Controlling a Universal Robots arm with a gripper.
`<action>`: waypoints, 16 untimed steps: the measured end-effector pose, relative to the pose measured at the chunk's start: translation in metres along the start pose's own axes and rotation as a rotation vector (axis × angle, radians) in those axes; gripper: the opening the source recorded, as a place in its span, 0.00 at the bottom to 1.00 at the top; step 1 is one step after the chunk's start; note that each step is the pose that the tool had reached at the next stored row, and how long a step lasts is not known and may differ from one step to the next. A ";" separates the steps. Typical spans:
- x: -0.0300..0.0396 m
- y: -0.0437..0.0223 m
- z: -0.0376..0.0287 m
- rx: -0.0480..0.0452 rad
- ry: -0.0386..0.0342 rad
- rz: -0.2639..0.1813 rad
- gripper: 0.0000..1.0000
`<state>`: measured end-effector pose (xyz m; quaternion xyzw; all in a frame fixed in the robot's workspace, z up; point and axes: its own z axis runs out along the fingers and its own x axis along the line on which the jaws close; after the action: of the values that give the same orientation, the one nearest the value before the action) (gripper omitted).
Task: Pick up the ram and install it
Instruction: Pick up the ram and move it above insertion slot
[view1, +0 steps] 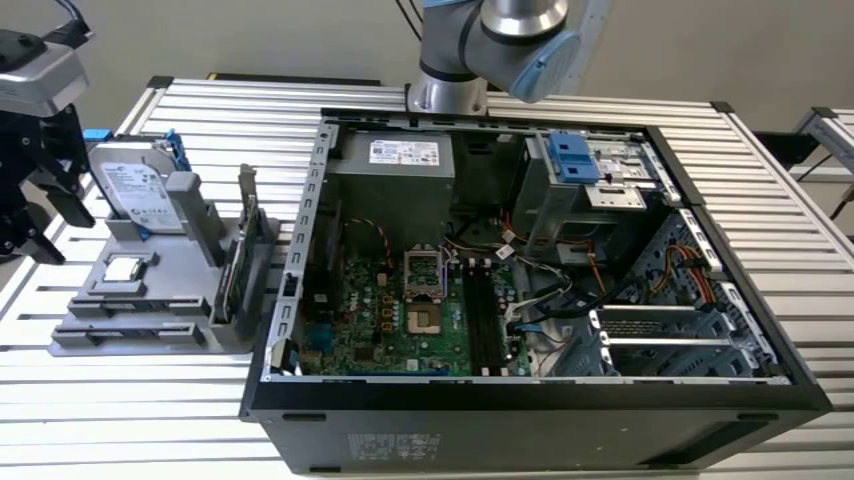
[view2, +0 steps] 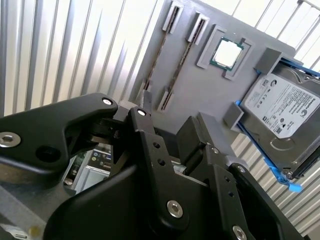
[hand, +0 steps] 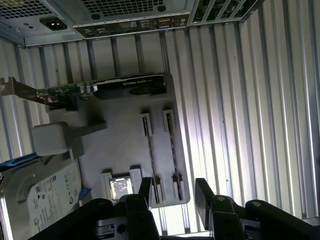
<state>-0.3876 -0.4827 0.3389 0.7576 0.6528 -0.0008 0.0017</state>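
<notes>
Two ram sticks (hand: 148, 160) stand on edge in slots of a grey holder tray (view1: 134, 345), which sits on the table at the exterior view's left. In the second wrist view the ram sticks (view2: 161, 52) appear as thin dark strips beyond the fingers. In the exterior view, my gripper (view1: 47, 225) hangs above the tray's left edge. In the first wrist view the gripper (hand: 174, 192) is open, with its black fingers (hand: 145, 187) spread and nothing held. The open computer case (view1: 534, 385) lies to the tray's right, with the motherboard's long memory slots (view1: 483, 320) near its middle.
The tray also carries a silver hard drive (view1: 134, 185) in a blue bracket, a square processor chip (view1: 123, 268) and an upright graphics card (view1: 247, 250). The arm's base (view1: 447, 95) stands behind the case. The table is ribbed metal slats (view1: 134, 420).
</notes>
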 end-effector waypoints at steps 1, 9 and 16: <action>0.0000 0.0000 0.0006 0.0000 0.0000 0.000 1.00; 0.0000 0.0000 0.0052 0.0000 0.0000 0.000 1.00; 0.0000 0.0000 0.0091 0.0000 0.0000 0.000 1.00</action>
<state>-0.3876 -0.4827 0.3298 0.7576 0.6528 -0.0009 0.0017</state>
